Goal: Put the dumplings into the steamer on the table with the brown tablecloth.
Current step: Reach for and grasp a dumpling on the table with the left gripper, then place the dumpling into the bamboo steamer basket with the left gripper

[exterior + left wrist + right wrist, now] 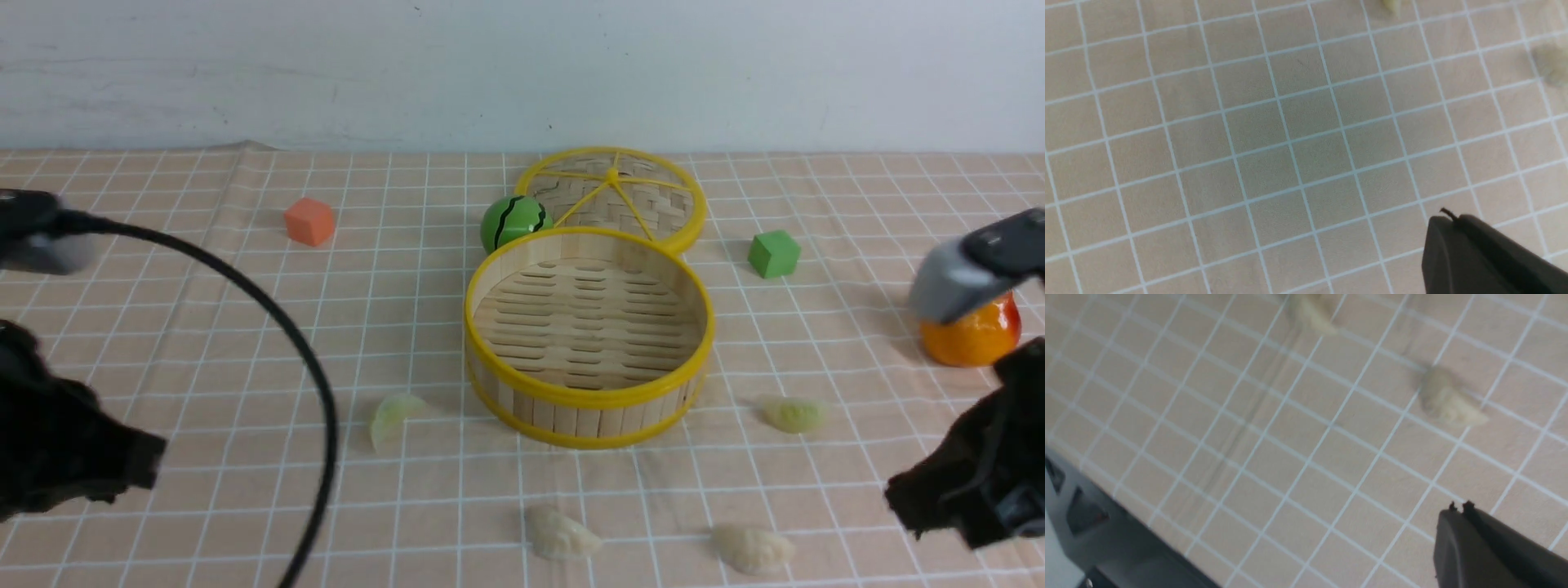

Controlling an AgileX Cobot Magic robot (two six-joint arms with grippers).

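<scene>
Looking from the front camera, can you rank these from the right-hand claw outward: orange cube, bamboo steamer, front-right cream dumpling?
1. Cream dumpling, front right, just beside the right gripper.
2. Steamer, in the centre.
3. Orange cube, far back on the left.

An orange cube (309, 221) is seen at left and a green cube (773, 253) at right. A black-striped green ball (513, 222) is set just beside a woven yellow-rimmed lid (629, 196); an orange fruit (971, 336) is partly hidden far right.
</scene>
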